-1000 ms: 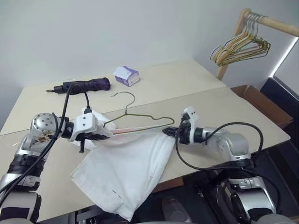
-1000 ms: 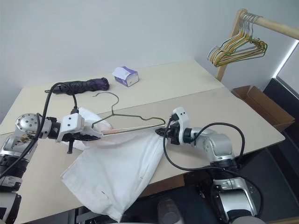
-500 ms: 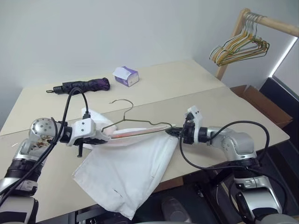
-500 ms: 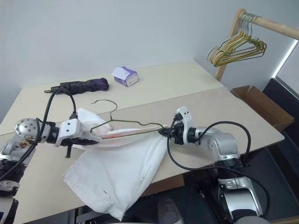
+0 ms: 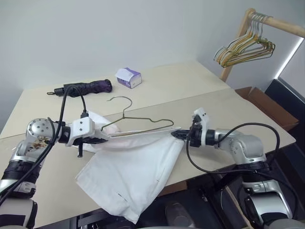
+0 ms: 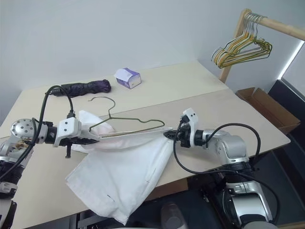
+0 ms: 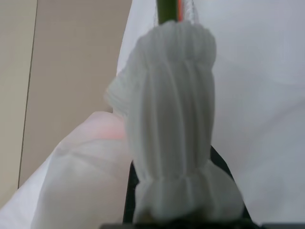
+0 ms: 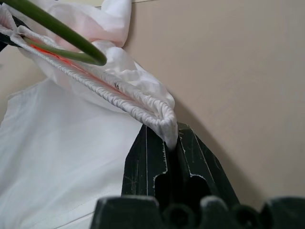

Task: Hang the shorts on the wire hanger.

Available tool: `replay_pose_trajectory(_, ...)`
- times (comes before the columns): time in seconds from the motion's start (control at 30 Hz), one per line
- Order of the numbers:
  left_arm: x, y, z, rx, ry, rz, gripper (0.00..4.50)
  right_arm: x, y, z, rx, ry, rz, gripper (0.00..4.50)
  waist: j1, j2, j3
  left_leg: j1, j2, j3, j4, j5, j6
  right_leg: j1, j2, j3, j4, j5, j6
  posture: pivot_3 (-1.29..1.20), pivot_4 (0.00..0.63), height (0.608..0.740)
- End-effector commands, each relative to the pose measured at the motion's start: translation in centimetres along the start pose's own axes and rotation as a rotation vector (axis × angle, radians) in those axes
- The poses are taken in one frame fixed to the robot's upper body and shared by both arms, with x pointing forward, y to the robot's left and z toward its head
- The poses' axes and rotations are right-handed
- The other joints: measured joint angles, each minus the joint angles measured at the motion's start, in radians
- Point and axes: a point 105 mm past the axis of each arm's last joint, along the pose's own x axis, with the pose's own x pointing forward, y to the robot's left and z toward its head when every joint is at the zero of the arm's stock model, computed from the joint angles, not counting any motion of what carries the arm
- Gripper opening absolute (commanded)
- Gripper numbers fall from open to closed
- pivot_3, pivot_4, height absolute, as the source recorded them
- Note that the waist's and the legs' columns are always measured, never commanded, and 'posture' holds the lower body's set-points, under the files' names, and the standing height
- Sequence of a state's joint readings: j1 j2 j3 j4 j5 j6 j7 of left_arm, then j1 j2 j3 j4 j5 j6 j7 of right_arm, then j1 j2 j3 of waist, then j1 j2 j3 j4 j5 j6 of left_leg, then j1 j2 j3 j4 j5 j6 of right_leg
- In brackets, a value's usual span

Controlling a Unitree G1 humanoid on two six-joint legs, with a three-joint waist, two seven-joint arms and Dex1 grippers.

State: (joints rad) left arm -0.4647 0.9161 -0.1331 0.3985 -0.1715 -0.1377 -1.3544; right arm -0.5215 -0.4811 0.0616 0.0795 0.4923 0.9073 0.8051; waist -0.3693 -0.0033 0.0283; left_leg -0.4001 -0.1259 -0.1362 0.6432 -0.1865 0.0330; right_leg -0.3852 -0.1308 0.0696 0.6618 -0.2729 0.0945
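Observation:
The white shorts are stretched by their elastic waist between my two grippers, and the legs drape over the table's front edge. My left gripper is shut on the bunched left end of the waistband. The right gripper is shut on the waistband's right tip, which is pinched between its black fingers. The olive wire hanger sits along the waistband with its hook standing up above the cloth. Its wire runs just over the elastic edge.
A folded purple umbrella and a small tissue box lie at the far side of the beige table. A wooden rack holding several wire hangers stands at the far right, with a cardboard box on the floor beneath it.
The waistband now runs straighter and tighter between the two grippers. The hanger has tipped a little, and its hook has shifted slightly left. Both grippers stay shut.

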Motion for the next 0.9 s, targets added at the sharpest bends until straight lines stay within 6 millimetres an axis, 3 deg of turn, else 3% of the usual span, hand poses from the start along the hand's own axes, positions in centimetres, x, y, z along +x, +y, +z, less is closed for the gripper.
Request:
replay_pose_trajectory(0.03,-2.9,0.6,-1.5,-0.046,0.087,0.058,0.00,-2.7,-2.6,1.2,-0.035,-0.041,-0.137,0.06,0.000,0.000,0.000,0.000,0.000,0.000,0.000,0.000,0.000,0.000,0.000,0.000,0.000,0.000,0.000,-0.30,0.000,0.740)
replay_pose_trajectory(0.53,-3.4,0.4,-2.6,-0.032,0.197,0.040,0.00,-3.2,-2.9,1.4,-0.039,-0.045,-0.147,0.06,-0.001,0.000,0.000,0.000,0.000,0.000,0.000,0.000,0.000,0.000,0.000,0.000,0.000,0.000,0.000,-0.30,0.000,0.740)
replay_pose_trajectory(0.9,-4.8,1.0,-6.5,0.003,0.468,0.099,0.00,-3.5,-2.6,1.3,-0.065,-0.026,-0.129,0.06,0.000,0.000,0.000,0.000,0.000,0.000,0.000,0.000,0.000,0.000,0.000,0.000,0.000,0.000,0.000,-0.30,0.000,0.740)
